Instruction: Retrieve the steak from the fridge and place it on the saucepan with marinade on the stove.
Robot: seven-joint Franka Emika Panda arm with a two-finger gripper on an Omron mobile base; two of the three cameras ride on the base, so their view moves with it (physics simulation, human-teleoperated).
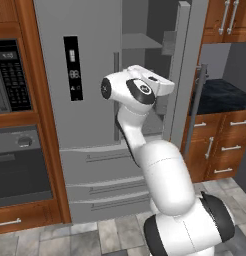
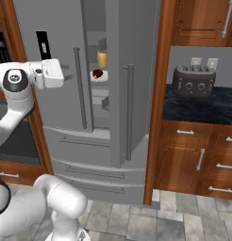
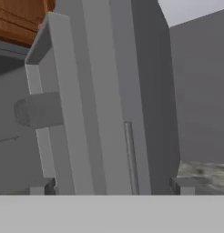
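Steak (image 2: 97, 74) on fridge (image 2: 66, 56) shelf: small, probably soft and slippery (grasp across middle); jaws spread wide, empty.

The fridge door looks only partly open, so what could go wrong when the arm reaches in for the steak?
1. The gap at the fridge is narrow, as the right door is only partly swung out. The arm may knock its edge going in.
2. A yellow bottle stands just above the steak. A high reach could tip it.
3. The open gripper sits well short of the door's edge, but a forward push might swing the door rather than clear it.
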